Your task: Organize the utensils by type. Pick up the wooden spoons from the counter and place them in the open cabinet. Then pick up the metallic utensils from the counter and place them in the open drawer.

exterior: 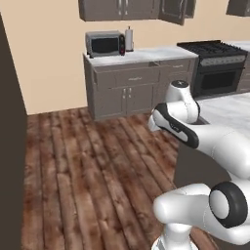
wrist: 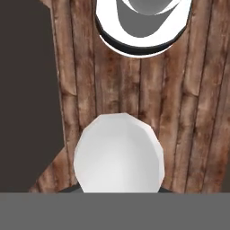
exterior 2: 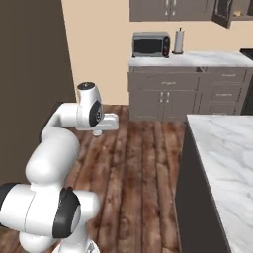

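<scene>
My arm is folded close over the base. The hand (exterior 2: 99, 131) hangs under the wrist and points down at the wooden floor; its fingers are too small to read. The hand view looks straight down at floor planks. Across the room stands the white marble counter (exterior: 141, 52) (exterior 2: 197, 59). The drawer (exterior: 126, 72) (exterior 2: 165, 73) under its top looks pulled out a little. Above it to the right, the cabinet (exterior: 173, 10) (exterior 2: 225, 12) has its door swung open. The wooden spoons and the metallic utensils are out of view.
A grey toaster oven (exterior: 104, 44) (exterior 2: 150, 44) and a paper towel roll (exterior: 129, 39) (exterior 2: 179, 41) stand on the far counter. A black stove (exterior: 215, 63) is to its right. A marble island (exterior 2: 225, 153) is close on my right, a dark tall unit (exterior 2: 29, 74) on my left.
</scene>
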